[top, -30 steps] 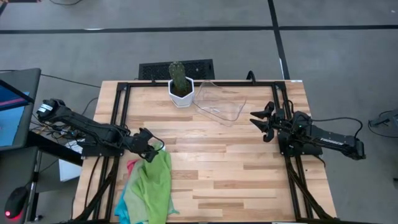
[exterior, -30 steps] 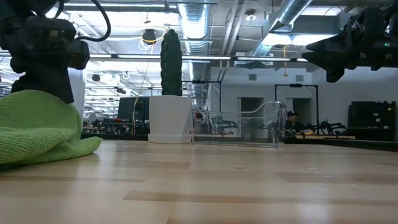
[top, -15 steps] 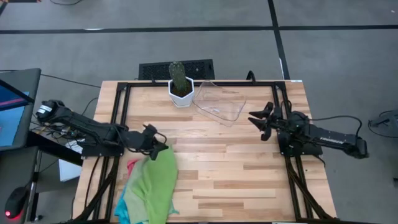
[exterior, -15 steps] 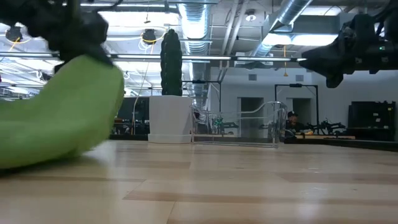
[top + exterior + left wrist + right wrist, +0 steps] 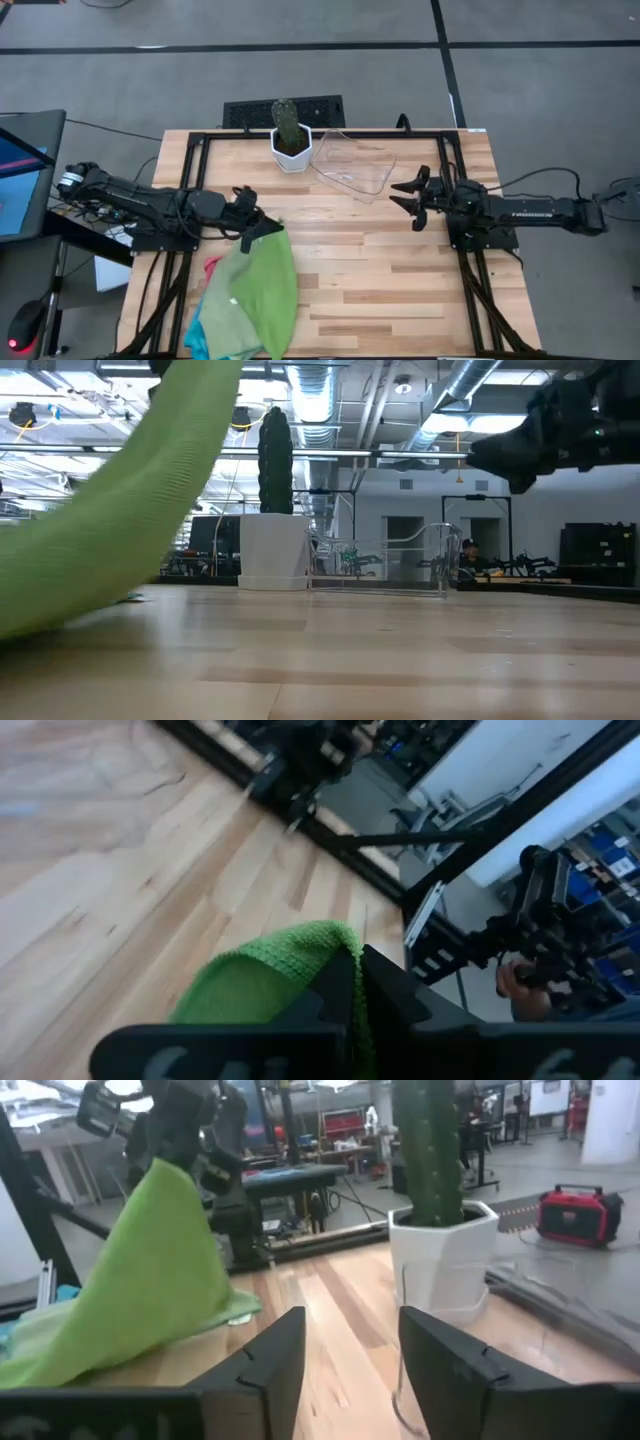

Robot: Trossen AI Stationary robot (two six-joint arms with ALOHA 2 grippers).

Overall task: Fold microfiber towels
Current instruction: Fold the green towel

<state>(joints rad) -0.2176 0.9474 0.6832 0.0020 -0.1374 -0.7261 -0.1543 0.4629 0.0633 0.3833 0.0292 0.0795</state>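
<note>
A pile of microfiber towels lies at the table's near left. A pink one point(image 5: 211, 268) and a turquoise one point(image 5: 194, 342) show under the top light green towel point(image 5: 255, 295). My left gripper point(image 5: 265, 233) is shut on that green towel's far end, raised above the table. In the low view the towel point(image 5: 120, 510) slopes up out of the frame. My right gripper point(image 5: 405, 198) stands open in the air at the table's right, next to the clear tray, with nothing between its fingers point(image 5: 262, 1360). My left gripper pinches the green towel's far end point(image 5: 300, 945) between its two fingers point(image 5: 338, 988); a rounded bulge of cloth sticks out past the tips. The fingers come nearly level from the table's left. The towel slopes down from them, fairly taut, with its near part point(image 5: 235, 325) resting on the pile.
A cactus in a white pot point(image 5: 290, 140) and a clear plastic tray point(image 5: 352, 165) stand at the far edge. Black frame rails point(image 5: 190, 195) run along both sides of the table. Bare wood point(image 5: 370, 270) stretches across the middle and near right.
My left gripper has shut on the top green towel's far end, then risen and gone toward the table's middle while tipping up to nearly level. The towel's far end is lifted and drawn out; its near part stays on the pile. My right gripper has edged toward the table's left.
</note>
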